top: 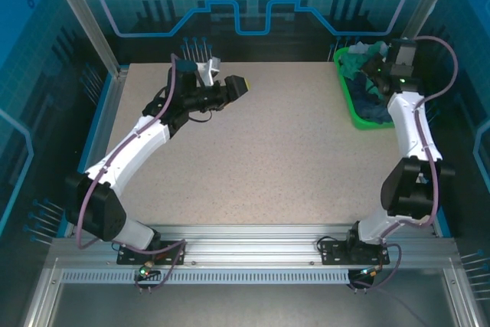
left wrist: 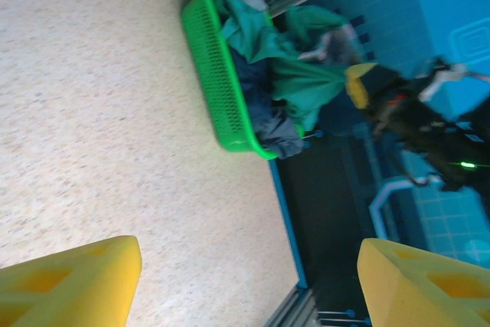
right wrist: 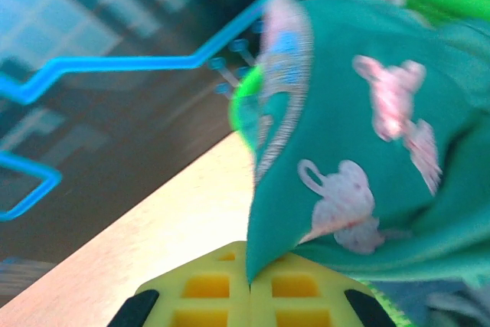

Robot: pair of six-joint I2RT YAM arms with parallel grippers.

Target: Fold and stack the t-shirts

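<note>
1. The teal-green soft cloth t-shirt with a pale pink print (right wrist: 360, 135) lies heaped at the top of the bright green rigid plastic mesh basket (left wrist: 218, 89). The basket stands at the far right corner of the speckled beige bench (top: 268, 151), and a navy cloth t-shirt (left wrist: 260, 105) is bunched under the teal one.
2. The right tool (right wrist: 249, 285) has its yellow fingers together, clamped on a narrow corner of the teal shirt's edge.
3. The left tool (left wrist: 249, 281) has its fingers apart and holds nothing. It hovers over the far left of the bench, well apart from the basket.
4. The shirt looks light, limp and stretchy. Held at one pinch it will likely hang as a bunch and may drag the navy one along. Shoulders or hem corners would probably spread it better.
5. The print is pale pink shapes, too blurred to read. No brand or writing can be made out.
</note>
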